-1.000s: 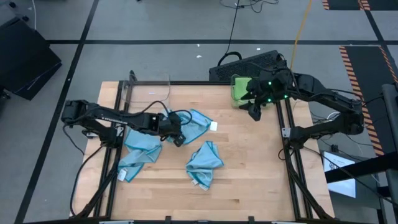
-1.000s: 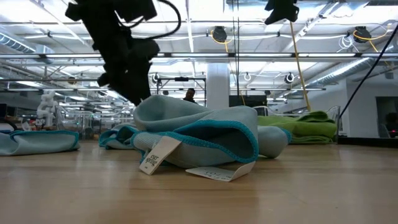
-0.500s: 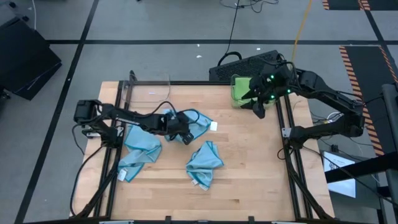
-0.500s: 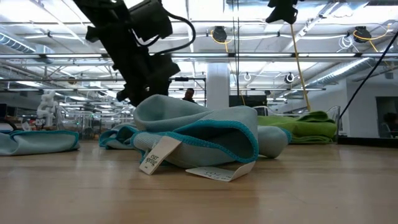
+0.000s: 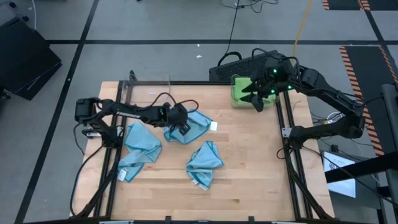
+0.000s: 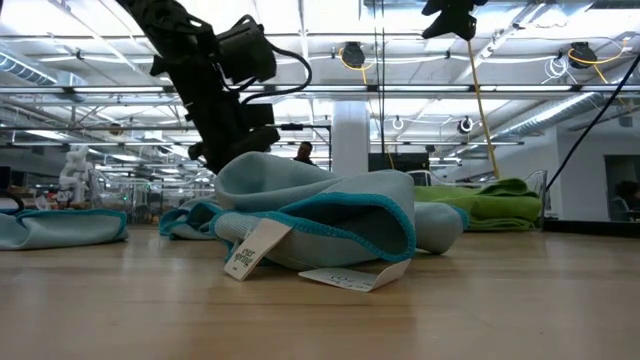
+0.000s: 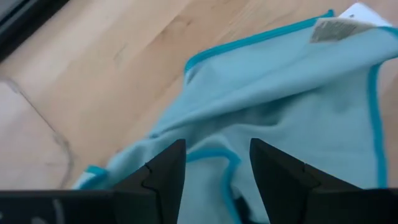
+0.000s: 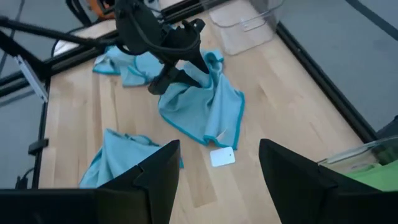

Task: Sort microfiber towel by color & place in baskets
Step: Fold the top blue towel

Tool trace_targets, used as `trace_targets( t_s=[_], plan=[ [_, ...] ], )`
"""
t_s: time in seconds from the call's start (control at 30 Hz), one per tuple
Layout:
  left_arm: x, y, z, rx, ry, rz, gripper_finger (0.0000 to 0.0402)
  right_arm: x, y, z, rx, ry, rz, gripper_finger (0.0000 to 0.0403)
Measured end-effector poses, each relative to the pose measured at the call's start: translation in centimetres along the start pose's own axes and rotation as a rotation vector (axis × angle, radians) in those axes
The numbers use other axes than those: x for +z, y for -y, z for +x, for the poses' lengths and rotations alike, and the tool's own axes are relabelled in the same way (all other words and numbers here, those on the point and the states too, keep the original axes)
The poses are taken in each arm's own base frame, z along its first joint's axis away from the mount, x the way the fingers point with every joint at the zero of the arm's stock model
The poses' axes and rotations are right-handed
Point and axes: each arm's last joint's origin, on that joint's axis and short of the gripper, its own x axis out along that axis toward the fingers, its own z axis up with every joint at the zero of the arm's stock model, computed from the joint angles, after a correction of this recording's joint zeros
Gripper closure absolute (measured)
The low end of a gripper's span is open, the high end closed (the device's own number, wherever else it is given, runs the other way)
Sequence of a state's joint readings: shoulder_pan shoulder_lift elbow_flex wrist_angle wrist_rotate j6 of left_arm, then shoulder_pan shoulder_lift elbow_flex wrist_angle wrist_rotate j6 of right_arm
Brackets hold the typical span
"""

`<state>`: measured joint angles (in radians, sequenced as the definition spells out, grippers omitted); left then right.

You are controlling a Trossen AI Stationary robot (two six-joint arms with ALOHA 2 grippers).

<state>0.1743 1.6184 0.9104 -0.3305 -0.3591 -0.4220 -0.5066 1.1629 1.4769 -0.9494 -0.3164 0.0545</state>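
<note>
On the wooden table, three blue microfiber towels lie crumpled and apart: middle towel near the centre, left towel by the left edge, front towel nearer the front.

Handling, judged: light, limp cloth, not fragile; it will drape and trail when lifted. Best hold is a raised fold or bunched ridge, not a flat hem.

Left gripper: low over the middle towel's edge, fingers parted, nothing held.

Right gripper: raised beside the green towels in the right basket, fingers spread, empty.

Left basket: clear, empty, at the far left edge.

Room: bare wood between towels; basket close behind the left arm.
</note>
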Motion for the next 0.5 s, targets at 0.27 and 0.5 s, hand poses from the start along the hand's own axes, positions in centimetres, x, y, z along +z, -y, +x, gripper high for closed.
trace_targets(
  t_s=[0.27,0.5],
  plan=[
    [-0.1,-1.5,0.7,-0.003,-0.045,0.026,0.0220,0.1,0.3,-0.1,-0.018,0.010,0.021,0.0193],
    [-1.4,-1.6,1.4,-0.083,-0.080,0.022,0.0220,0.1,0.3,-0.1,-0.039,0.013,0.048,0.0193]
  ],
)
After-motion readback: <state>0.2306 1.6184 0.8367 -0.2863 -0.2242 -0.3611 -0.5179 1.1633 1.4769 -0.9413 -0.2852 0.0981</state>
